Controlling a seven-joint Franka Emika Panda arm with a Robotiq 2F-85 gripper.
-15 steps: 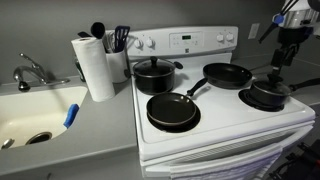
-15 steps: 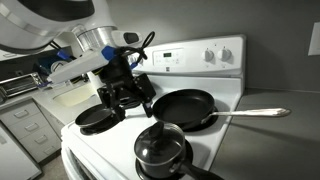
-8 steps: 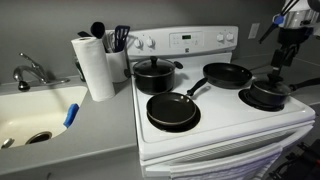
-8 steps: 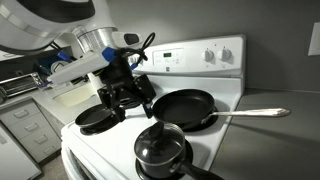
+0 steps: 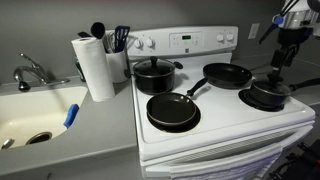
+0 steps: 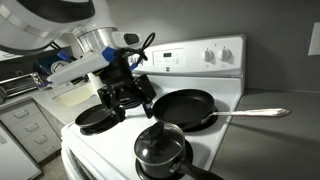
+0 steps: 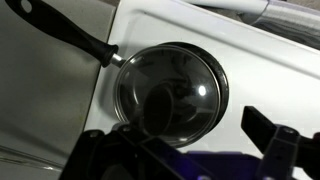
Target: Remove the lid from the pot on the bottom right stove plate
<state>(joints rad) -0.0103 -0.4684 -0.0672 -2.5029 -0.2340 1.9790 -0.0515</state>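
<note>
The small black pot (image 5: 265, 96) sits on the front right stove plate, its long handle (image 7: 70, 35) pointing away from the stove. The clear glass lid (image 7: 170, 88) with its dark centre knob (image 7: 157, 106) rests on it. Pot and lid also show in an exterior view (image 6: 160, 150). My gripper (image 5: 284, 55) hangs open and empty well above the pot. In the wrist view the gripper (image 7: 185, 145) has one finger on each side, with the lid below and apart from them. It also shows in an exterior view (image 6: 127, 103).
A bigger black pot with a black lid (image 5: 153, 73) stands at the back left. Frying pans sit at the front left (image 5: 172, 111) and back right (image 5: 228, 74). A paper towel roll (image 5: 97, 67), utensil holder (image 5: 118, 48) and sink (image 5: 35, 115) lie beside the stove.
</note>
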